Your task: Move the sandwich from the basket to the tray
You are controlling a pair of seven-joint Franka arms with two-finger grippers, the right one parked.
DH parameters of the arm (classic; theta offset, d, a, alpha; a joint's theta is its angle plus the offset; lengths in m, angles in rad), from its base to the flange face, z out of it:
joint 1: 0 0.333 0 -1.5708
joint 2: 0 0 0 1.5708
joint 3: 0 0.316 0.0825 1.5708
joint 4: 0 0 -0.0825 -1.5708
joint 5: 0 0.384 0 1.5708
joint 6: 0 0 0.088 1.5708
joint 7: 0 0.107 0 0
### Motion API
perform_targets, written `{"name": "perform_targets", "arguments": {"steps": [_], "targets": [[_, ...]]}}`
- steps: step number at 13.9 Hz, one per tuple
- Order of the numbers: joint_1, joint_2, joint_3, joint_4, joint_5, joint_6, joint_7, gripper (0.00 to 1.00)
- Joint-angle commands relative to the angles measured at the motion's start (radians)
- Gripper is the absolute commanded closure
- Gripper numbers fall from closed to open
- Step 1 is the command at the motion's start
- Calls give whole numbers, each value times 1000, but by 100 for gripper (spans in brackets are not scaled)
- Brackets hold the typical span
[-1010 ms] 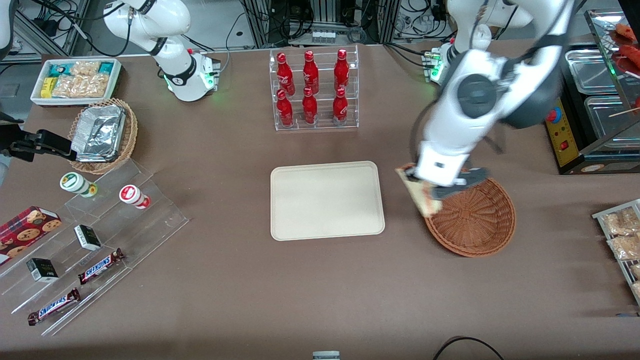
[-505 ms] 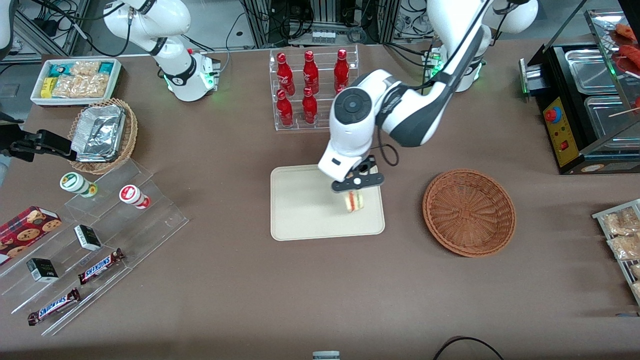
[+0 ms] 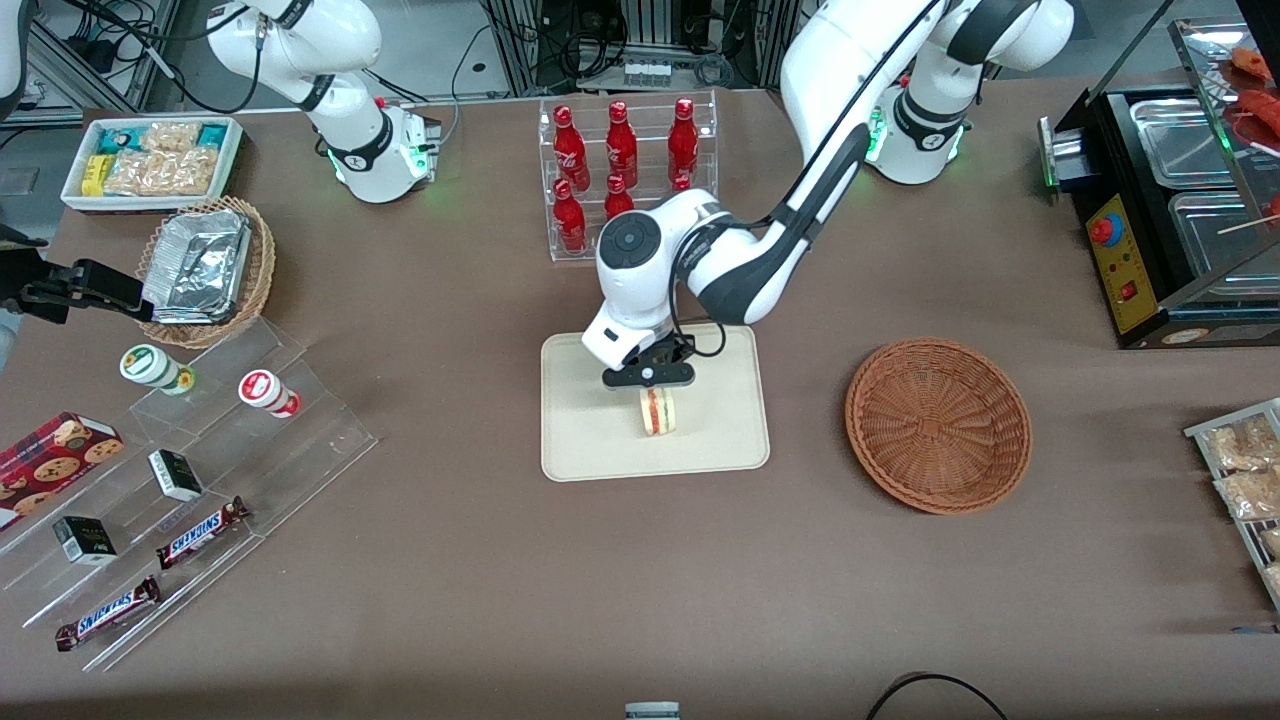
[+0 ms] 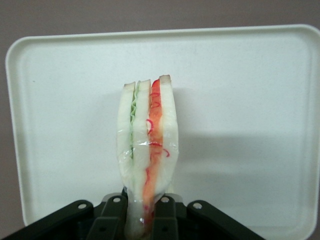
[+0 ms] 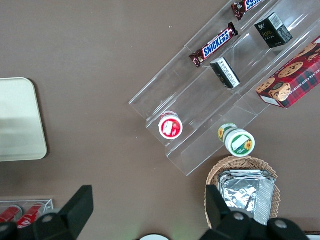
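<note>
Two dark fingers (image 4: pixel 116 216) press against the narrow end of one sandwich (image 4: pixel 147 150), closed on it so that its layered cut edge of white bread, green and orange-red filling faces the wrist camera. The gripper (image 3: pixel 650 385) hangs over the middle of the single cream tray (image 3: pixel 590 440), with the sandwich (image 3: pixel 658 411) upright just beneath it; whether the sandwich touches the tray cannot be told. The fingertips show at the wrist view's bottom middle.

One round reddish-brown basket (image 3: pixel 938 425) sits on the brown worktop (image 3: pixel 480 580) beside the tray, toward the working arm's end, with nothing in it. Farther from the front camera than the tray stands a clear rack of red bottles (image 3: pixel 620 170); five show plainly and the arm hides part of the rack.

Toward the parked arm's end lie two Snickers bars (image 3: pixel 200 532), two small dark boxes (image 3: pixel 175 474), two round lidded tubs (image 3: pixel 268 392), one cookie box (image 3: pixel 55 455), one foil-lined wicker basket (image 3: pixel 258 275) and one white box of snack packets (image 3: pixel 150 160). Cables and metal frames fill the room farther off
</note>
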Motion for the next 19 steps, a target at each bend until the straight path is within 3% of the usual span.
{"name": "perform_targets", "arguments": {"steps": [1,2,3,4,7,11,14,19], "targets": [[-28,45,14,42,49,13,-24,100],[-27,51,14,42,50,13,-22,78],[-27,49,14,42,53,13,-21,26],[-28,48,15,44,54,12,-16,0],[-25,23,18,44,51,-1,-21,0],[-5,-128,21,42,31,-140,-25,0],[82,-262,20,31,8,-264,-79,0],[240,-431,18,27,-21,-422,1,0]]}}
